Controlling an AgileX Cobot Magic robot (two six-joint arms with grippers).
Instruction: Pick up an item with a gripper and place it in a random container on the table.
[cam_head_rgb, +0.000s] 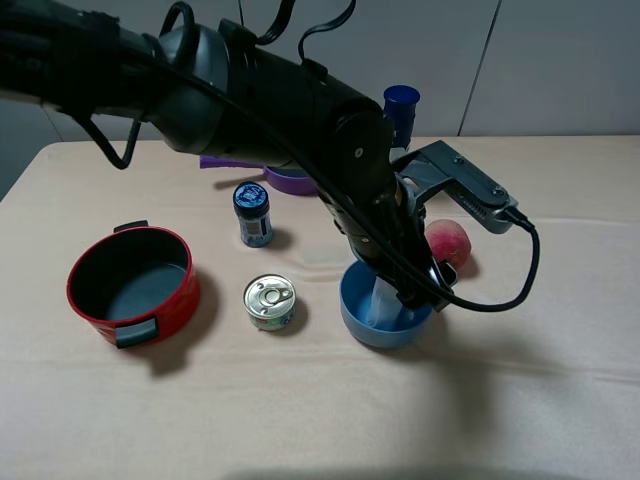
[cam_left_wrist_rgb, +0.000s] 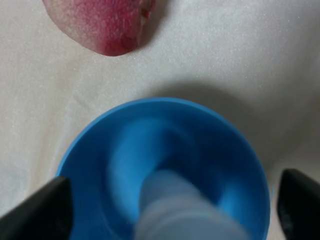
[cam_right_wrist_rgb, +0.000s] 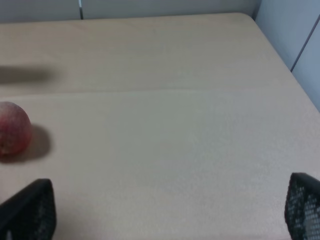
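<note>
Spread wide, the left tool hangs over the round blue bowl, the slim white plastic bottle between its fingers, touching neither. The right tool is spread too.

The slim white bottle sits, blurred, inside the round blue bowl on the beige table.

Landmark: blue bowl. left arm hanging over it, blocking approach from above. peach sitting just beside bowl, far-right. tin can standing near bowl, left. table lying open in front and right of bowl.
</note>
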